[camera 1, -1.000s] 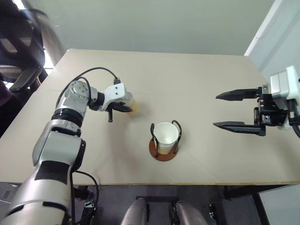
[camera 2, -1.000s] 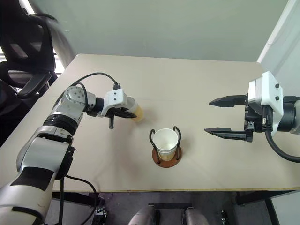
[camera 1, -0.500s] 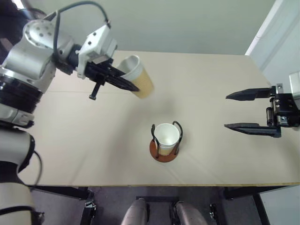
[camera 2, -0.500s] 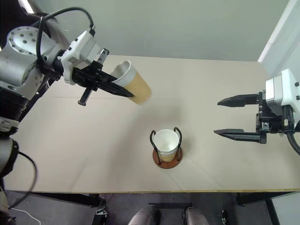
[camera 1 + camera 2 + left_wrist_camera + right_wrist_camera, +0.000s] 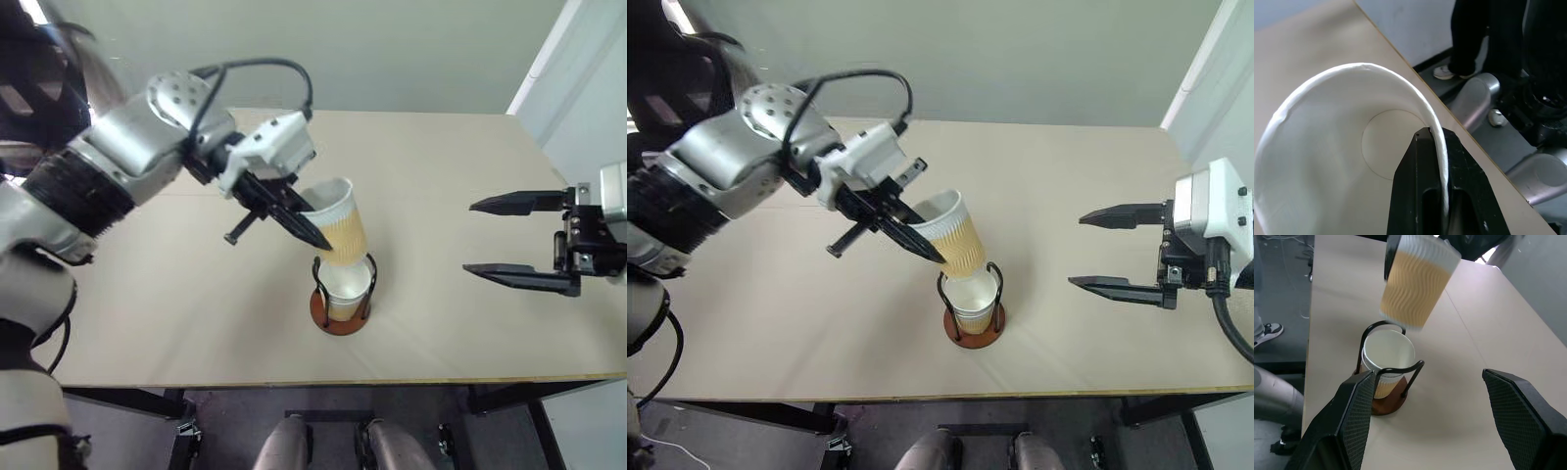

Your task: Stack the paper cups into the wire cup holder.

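Left eye view: left gripper pinching rim of tilted paper cup just above cup seated in wire cup holder; right gripper wide open, empty, far right.

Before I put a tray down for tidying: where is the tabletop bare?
The beige table is bare beyond the brown-based wire cup holder and to both sides. It is crowded above the holder, where the left gripper holds a ribbed paper cup.

Hidden bits, cut-off bits
Raised cup covers part of holder w/ seated cup; right gripper body cut by frame edge.
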Robot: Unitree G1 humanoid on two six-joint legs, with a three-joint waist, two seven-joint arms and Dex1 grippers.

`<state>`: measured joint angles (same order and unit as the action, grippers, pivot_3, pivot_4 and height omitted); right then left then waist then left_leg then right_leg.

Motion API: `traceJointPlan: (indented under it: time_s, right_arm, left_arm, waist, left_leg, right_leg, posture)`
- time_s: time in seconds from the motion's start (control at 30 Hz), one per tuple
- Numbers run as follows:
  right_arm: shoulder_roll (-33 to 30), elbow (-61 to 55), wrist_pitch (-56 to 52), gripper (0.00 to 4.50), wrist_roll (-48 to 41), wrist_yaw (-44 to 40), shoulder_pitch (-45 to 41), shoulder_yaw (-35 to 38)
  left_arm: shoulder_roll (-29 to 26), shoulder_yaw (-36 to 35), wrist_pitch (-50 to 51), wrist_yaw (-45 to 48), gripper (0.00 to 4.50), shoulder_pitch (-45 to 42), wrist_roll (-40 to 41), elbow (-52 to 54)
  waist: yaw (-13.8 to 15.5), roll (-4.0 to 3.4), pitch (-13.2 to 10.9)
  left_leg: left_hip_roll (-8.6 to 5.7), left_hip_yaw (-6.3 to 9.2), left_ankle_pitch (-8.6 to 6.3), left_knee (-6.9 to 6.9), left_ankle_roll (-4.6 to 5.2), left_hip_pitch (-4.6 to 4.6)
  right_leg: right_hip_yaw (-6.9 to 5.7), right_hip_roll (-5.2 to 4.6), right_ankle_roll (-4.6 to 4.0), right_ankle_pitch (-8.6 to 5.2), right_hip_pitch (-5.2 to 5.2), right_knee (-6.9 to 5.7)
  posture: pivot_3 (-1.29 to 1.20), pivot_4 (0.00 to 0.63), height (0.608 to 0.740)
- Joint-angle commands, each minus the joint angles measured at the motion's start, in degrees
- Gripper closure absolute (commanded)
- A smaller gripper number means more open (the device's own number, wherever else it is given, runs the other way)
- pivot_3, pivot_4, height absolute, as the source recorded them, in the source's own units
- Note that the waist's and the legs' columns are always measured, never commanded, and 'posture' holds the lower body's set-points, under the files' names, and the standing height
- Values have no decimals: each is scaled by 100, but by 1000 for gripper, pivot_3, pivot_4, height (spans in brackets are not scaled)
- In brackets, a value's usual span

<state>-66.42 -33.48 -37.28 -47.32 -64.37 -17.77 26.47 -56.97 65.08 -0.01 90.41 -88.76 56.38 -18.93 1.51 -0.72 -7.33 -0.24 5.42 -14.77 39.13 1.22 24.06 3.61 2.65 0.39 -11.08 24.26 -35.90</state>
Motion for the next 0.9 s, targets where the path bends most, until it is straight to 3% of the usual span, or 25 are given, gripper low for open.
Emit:
traceJointPlan:
  time_s: [0.03, 0.9]
  right_arm:
    - [-20, -263, -125, 903, -173, 192, 138, 456]
    - [-81, -1038, -755, 903, -777, 932, 780, 1330]
  left_arm:
    - [82, 80, -210, 209, 4485, -177, 86, -139]
    - [714, 1063, -1158, 209, 4485, -224, -252, -667]
  waist:
    - [1, 0, 0]
    - [42, 1, 0]
  left_leg:
    - [1, 0, 0, 0, 0, 0]
    - [-2, -13, -19, 3, 17, 3]
  right_leg:
    - [0, 0, 1, -1, 0, 0]
    - [16, 0, 26, -16, -3, 3]
  posture:
    - [0, 150, 740]
    - [0, 150, 740]
